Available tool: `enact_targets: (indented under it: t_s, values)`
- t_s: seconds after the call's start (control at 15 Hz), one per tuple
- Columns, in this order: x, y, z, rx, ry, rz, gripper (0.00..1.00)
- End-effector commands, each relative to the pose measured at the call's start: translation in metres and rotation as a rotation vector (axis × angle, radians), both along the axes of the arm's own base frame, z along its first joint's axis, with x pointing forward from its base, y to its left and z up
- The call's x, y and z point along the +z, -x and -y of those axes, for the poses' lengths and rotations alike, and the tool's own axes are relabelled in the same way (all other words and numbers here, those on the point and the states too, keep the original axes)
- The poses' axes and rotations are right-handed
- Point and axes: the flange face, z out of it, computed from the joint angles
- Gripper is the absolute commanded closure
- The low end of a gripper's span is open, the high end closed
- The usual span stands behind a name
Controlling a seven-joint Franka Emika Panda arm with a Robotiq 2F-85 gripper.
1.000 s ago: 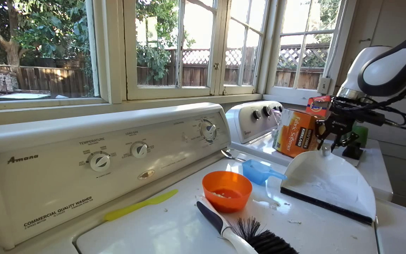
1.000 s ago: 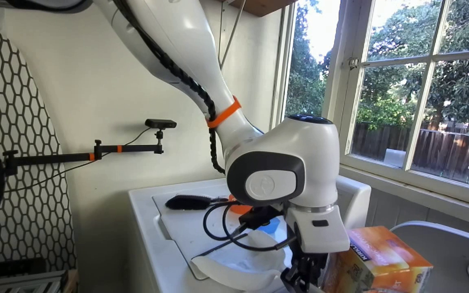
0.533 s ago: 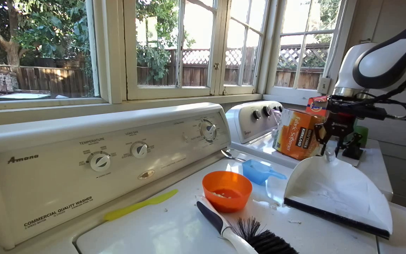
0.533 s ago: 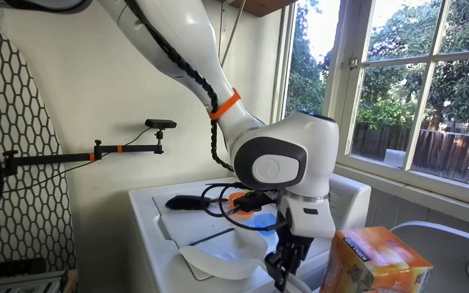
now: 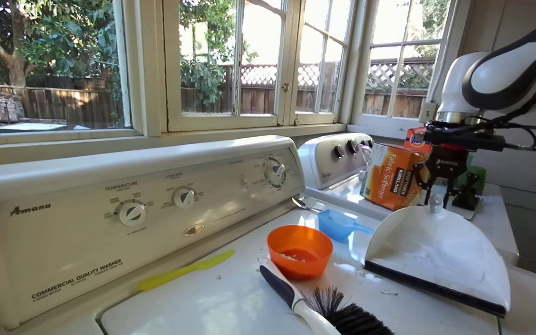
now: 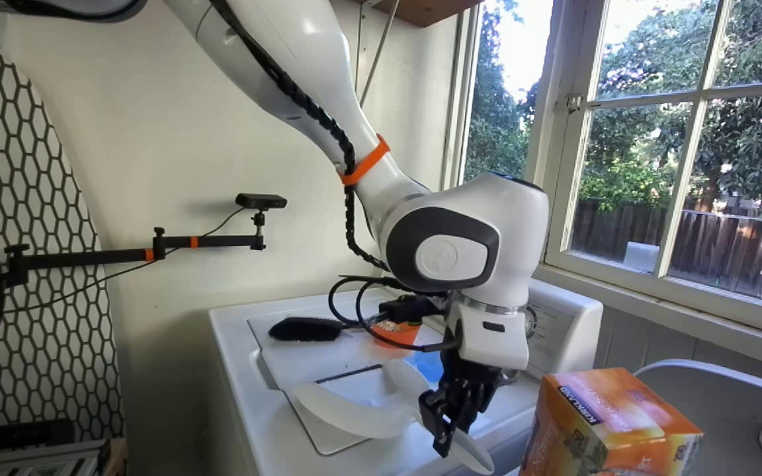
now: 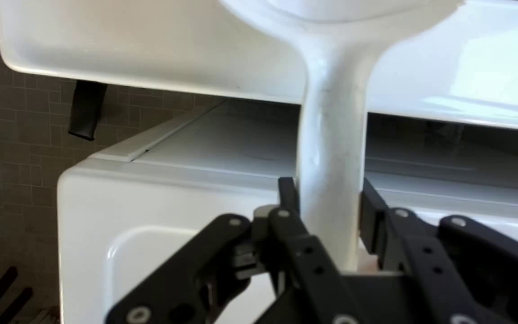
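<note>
My gripper (image 5: pixel 437 201) is shut on the handle of a white dustpan (image 5: pixel 435 251), which has a black front lip. In the wrist view the pads of the gripper (image 7: pixel 329 198) press the smooth white handle (image 7: pixel 333 135) from both sides. The pan (image 6: pixel 348 413) is over the washer lid with its lip facing the brush side; whether the lip touches the lid I cannot tell. Near the pan lie a blue scoop (image 5: pixel 335 225) and an orange bowl (image 5: pixel 298 260) with small pale bits inside. A brush (image 5: pixel 289 291) with black bristles rests before the bowl.
A yellow-green plastic knife (image 5: pixel 186 271) and a metal spoon (image 5: pixel 299 203) lie by the washer's control panel (image 5: pixel 212 200). Beside the gripper stands an orange fabric softener box (image 6: pixel 612 416) on the neighbouring machine, with a Tide box (image 5: pixel 417 139) behind. Crumbs (image 5: pixel 389 293) dot the lid.
The gripper has carried the dustpan away from the softener box, farther over the washer lid and nearer the brush. Its grip on the handle looks the same.
</note>
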Motion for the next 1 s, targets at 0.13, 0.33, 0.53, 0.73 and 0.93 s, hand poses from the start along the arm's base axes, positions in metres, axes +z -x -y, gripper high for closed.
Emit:
enact_targets:
  t_s: [0.13, 0.33, 0.53, 0.73, 0.93]
  values:
    - [0.018, -0.002, 0.013, -0.080, 0.046, 0.045, 0.90]
    - [0.022, 0.002, 0.023, -0.108, 0.067, 0.050, 0.90]
    - [0.026, 0.007, 0.032, -0.128, 0.103, 0.058, 0.90]
    - [0.026, 0.012, 0.037, -0.147, 0.142, 0.074, 0.90]
    - [0.025, 0.014, 0.035, -0.152, 0.174, 0.100, 0.90]
